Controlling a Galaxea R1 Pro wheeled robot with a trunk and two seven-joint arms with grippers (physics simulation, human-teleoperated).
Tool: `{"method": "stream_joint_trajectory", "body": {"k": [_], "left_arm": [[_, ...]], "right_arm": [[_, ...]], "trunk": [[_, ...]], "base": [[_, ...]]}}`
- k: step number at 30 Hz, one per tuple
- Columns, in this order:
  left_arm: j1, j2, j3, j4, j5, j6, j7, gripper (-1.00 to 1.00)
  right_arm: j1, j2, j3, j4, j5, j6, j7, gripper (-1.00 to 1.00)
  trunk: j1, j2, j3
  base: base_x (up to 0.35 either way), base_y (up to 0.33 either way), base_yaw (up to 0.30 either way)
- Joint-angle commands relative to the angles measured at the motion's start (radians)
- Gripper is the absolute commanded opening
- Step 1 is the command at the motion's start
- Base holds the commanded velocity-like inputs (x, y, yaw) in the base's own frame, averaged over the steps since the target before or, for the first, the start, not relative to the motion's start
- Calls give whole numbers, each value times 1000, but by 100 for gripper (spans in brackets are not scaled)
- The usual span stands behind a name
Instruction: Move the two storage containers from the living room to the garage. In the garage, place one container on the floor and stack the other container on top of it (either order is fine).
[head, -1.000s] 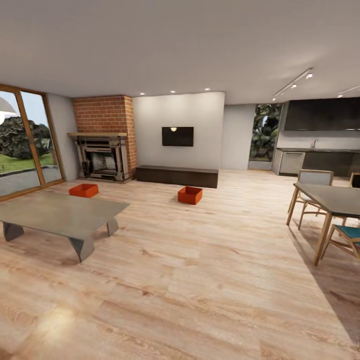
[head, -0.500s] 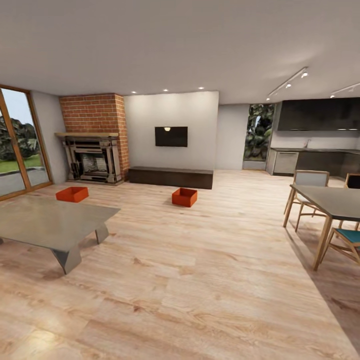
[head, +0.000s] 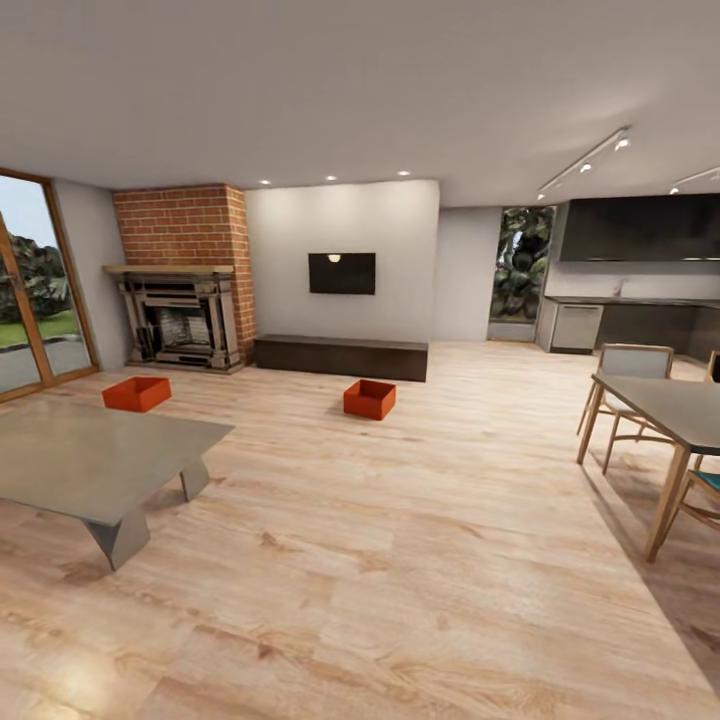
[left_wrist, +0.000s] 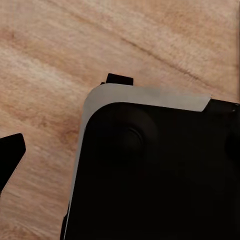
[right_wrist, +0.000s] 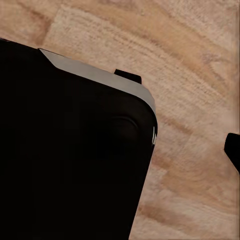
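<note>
Two orange-red storage containers stand on the light wood-plank floor of the living room, far ahead of me. One container lies at the left, in front of the brick fireplace. The other container sits mid-room before the dark wood bench. In the left wrist view my left gripper hangs over wood floor beside my black base, one fingertip at the picture's edge. My right gripper hangs likewise, one fingertip at the edge. Nothing is held.
A low grey coffee table stands at near left. A dining table with chairs is at right. Glass doors are far left, a dark kitchen far right. A broad stretch of wood floor leads to the containers.
The whole picture has shifted, so the camera has moved: furniture and containers slid leftward in view and the dining table edged right. The containers themselves have not moved on the floor.
</note>
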Motion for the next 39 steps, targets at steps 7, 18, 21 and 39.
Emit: {"method": "stream_joint_trajectory", "body": {"k": [7,18,21,39], "left_arm": [[0,0,1,0,5,-2,0,100],[0,0,1,0,5,-2,0,100],[0,0,1,0,5,-2,0,100],[0,0,1,0,5,-2,0,100]], "right_arm": [[-1,4,9,3,-5,-5,-1,100],[-1,4,10,3,-5,-5,-1,100],[-1,4,10,3,-4,-5,-1,100],[-1,4,10,3,-3,-5,-1,100]], "trunk": [[1,-1,-1],[1,-1,-1],[1,-1,-1],[1,-1,-1]], "base": [[320,0,0],[320,0,0],[320,0,0],[320,0,0]]}}
